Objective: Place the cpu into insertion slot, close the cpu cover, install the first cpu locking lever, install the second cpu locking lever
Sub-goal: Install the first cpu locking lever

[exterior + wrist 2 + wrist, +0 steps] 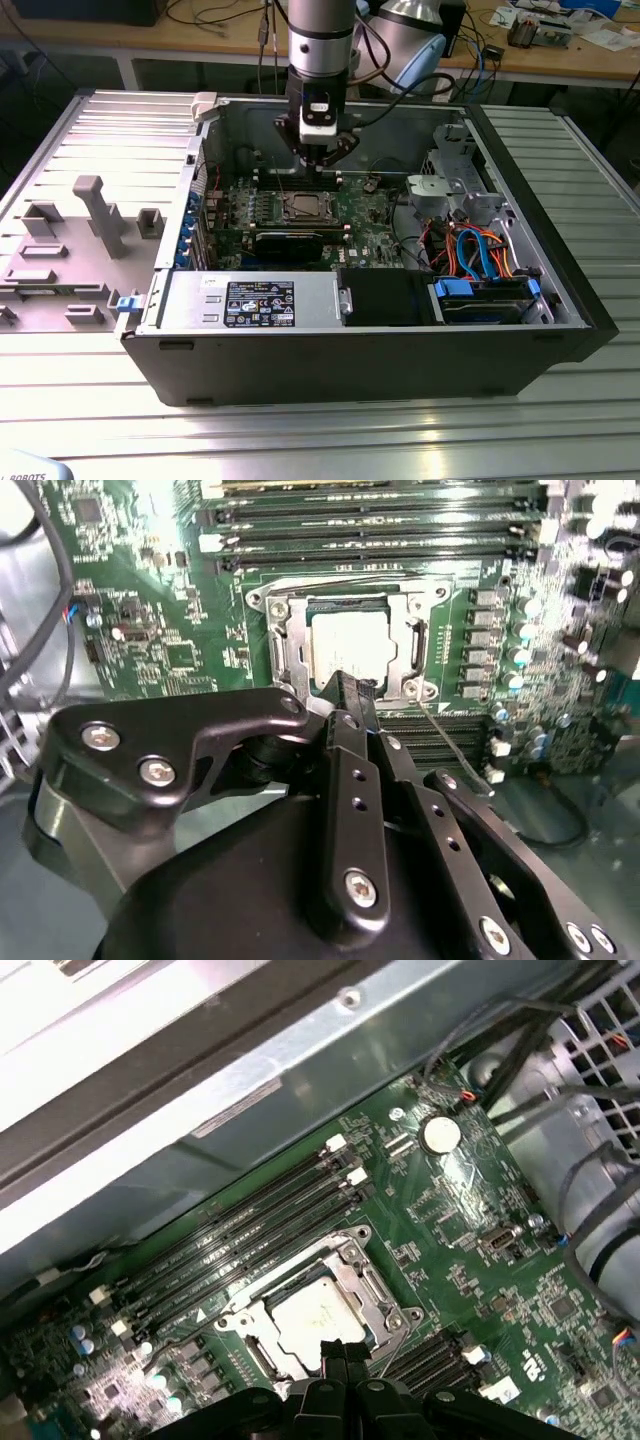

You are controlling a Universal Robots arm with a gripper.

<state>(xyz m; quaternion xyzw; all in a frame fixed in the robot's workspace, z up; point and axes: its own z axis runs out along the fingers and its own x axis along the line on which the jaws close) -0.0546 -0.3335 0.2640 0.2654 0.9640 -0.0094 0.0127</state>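
gripper (352,688) | jaws pressed together | tips just over cpu cover (283,640) edge | cpu (345,640) lies flat inside its window

cpu (318,1312): faint marks on metal top, illegible.
Black label (260,303), white print and symbols, on silver power supply housing (185,300), at 7 o'clock from cpu in exterior view; characters too small to read.
Small white label (212,285) at its 10 o'clock, unreadable.
Grey strip label (237,1107) on chassis wall (300,1050), print blurred.
White sticker (505,1390) on green circuit board (470,1250), at 4 o'clock from cpu, unreadable.
White silk-screen print across board, none legible.
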